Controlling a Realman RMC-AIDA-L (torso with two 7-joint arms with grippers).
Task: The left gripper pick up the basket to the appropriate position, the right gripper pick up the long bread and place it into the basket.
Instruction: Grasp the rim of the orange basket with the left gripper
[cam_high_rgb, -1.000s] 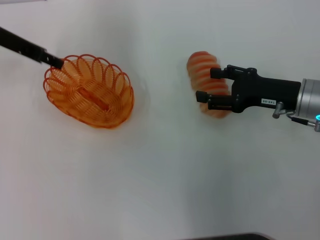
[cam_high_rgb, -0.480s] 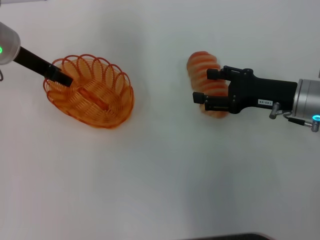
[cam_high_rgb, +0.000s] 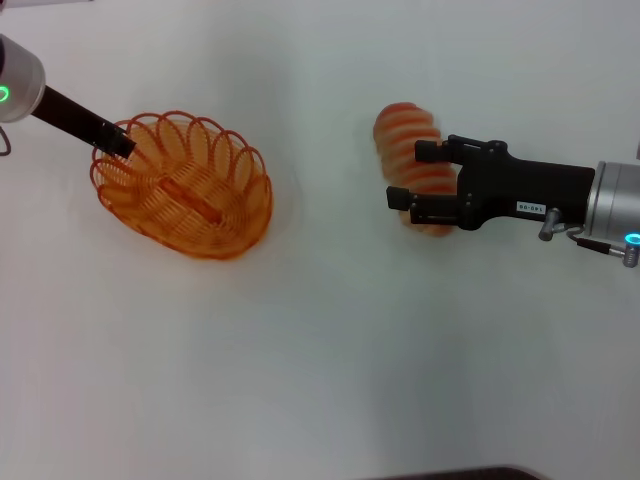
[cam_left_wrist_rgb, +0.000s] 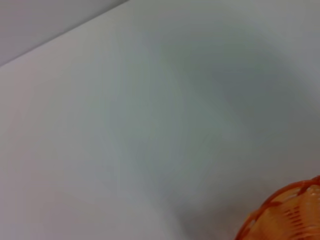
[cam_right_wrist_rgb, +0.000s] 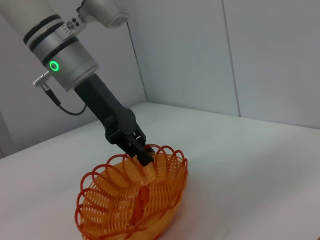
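Left gripper (cam_high_rgb: 118, 145) gripping the basket (cam_high_rgb: 185, 186) rim at its far-left end — for moving it. Right gripper (cam_high_rgb: 412, 176), jaws wide, straddling the long bread (cam_high_rgb: 405, 140) — not closing yet.

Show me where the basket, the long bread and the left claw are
basket (cam_high_rgb: 185, 195), head view, its wire floor.
long bread (cam_high_rgb: 402, 130), head view, striped far end.
left claw (cam_right_wrist_rgb: 137, 148), right wrist view, tips at the basket's rim.
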